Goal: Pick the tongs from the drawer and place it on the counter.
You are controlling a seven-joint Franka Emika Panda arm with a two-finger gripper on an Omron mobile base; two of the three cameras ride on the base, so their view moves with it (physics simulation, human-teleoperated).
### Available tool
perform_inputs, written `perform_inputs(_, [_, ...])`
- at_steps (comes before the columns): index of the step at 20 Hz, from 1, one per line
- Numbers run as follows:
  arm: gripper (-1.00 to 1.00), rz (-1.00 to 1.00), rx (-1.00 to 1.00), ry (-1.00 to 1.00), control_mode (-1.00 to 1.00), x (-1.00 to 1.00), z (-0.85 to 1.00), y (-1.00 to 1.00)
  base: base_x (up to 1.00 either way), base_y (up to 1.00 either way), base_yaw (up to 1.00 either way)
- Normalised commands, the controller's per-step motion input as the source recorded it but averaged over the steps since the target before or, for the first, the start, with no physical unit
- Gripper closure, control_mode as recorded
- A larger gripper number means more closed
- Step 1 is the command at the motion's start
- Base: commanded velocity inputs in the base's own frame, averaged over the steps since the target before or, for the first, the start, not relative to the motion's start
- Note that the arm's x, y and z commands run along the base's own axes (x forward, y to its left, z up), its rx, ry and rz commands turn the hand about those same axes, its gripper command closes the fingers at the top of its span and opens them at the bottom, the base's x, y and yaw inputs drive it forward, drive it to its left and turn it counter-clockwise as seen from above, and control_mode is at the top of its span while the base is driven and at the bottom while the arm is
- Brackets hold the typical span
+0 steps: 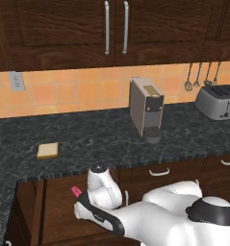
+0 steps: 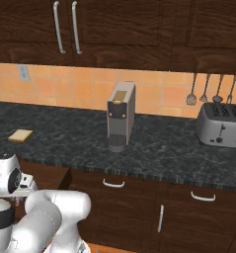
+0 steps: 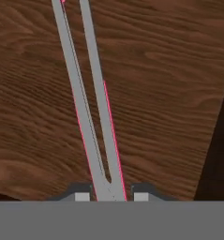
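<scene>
Bench [image 1: 87, 134] carries coffee maker [image 1: 146, 108], toaster [image 1: 217, 102], bread slice [image 1: 47, 150] | my arm reaches into open drawer [image 3: 169, 70] below | jaws clamped on tongs [image 3: 92, 117], held over drawer's wood bottom, pink tip [image 1: 76, 191] showing

Both base views look forward and down from behind the gripper [image 1: 78, 202], sharing the counter [image 1: 97, 139]; the hand view looks closely along it into the drawer [image 3: 169, 70].
</scene>
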Motion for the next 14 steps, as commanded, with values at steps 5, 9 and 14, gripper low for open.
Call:
perform_inputs(5, [1.00,0.00,-0.03,0.01,-1.00,-0.57,0.95,0.17,0.00,0.00,0.00])
perform_inputs(9, [1.00,0.00,0.00,-0.03,-1.00,-0.19,0.81,0.00,0.00,0.00,0.00])
perform_inputs(14, [1.00,0.00,0.02,-0.08,-1.00,0.03,0.92,-0.25,0.00,0.00,0.00])
